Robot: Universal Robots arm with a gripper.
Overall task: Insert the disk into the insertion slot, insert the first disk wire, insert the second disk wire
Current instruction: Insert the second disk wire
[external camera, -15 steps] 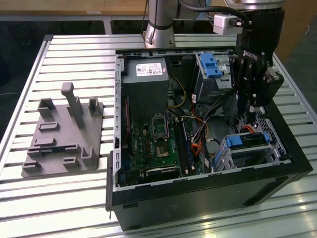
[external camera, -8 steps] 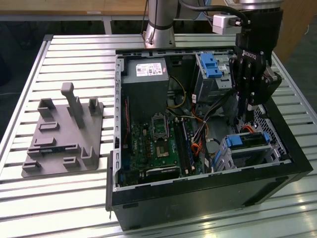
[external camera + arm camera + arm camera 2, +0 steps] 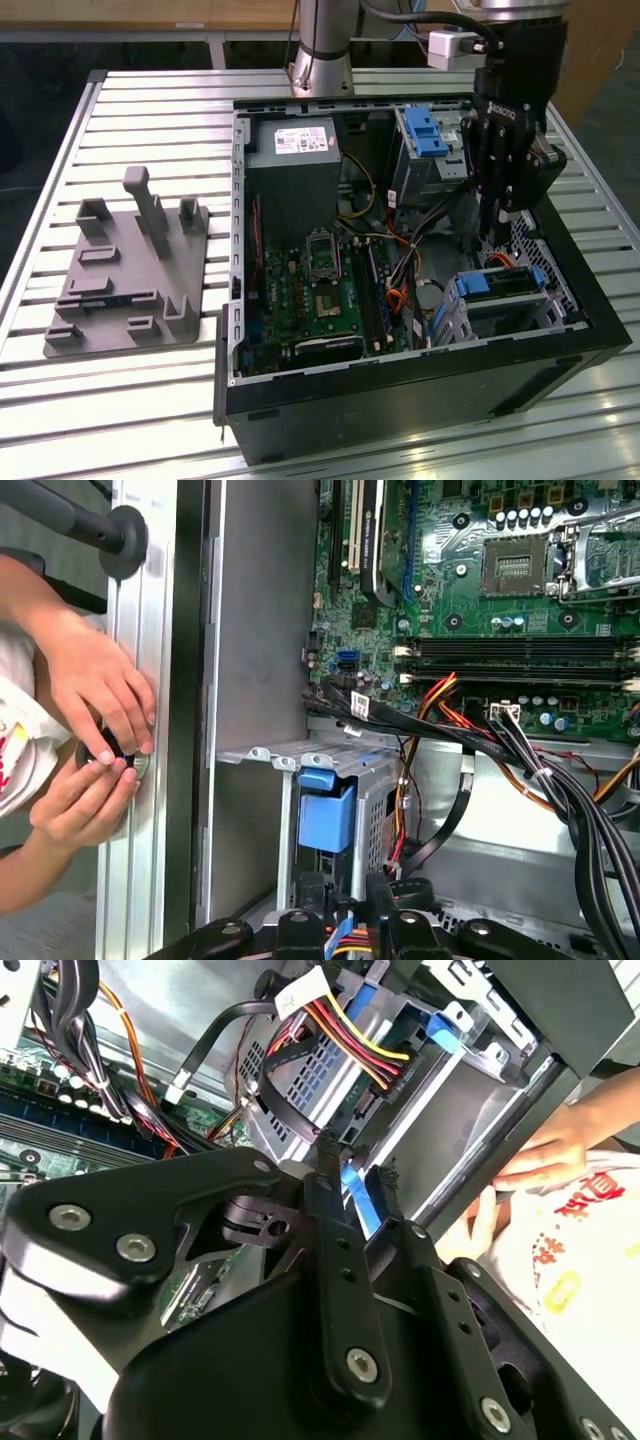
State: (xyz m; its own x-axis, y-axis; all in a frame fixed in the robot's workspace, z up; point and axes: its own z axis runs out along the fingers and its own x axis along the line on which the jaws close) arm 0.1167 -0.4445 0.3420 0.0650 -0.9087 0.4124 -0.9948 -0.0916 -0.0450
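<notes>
At the exterior view's right, in the near corner of the open case point(image 3: 400, 400), the disk point(image 3: 472, 284) sits inside the slot point(image 3: 500, 318), its blue frame showing above the cage's silver wall. The gripper point(image 3: 497, 240) hangs just above the slot, pointing down into the case. In the second wrist view its fingers point(image 3: 335, 1220) are drawn in to a narrow gap, with a flat blue wire point(image 3: 355, 1200) pinched between the tips. Just past the tips, a bundle of red, yellow and black wires point(image 3: 350, 1030) curves in at the cage's end. Farther back along the same side of the case stands a grey bay point(image 3: 425, 135) with a blue latch. The motherboard point(image 3: 320, 290) lies on the case floor, toward the exterior view's left of the slot. In the first wrist view a person's hands point(image 3: 95, 695) rest on the table point(image 3: 150, 400) just outside the case wall, both touching a small round part point(image 3: 135, 765). A grey fixture point(image 3: 130, 270) lies on the table at the exterior view's left, well apart from the slot.
</notes>
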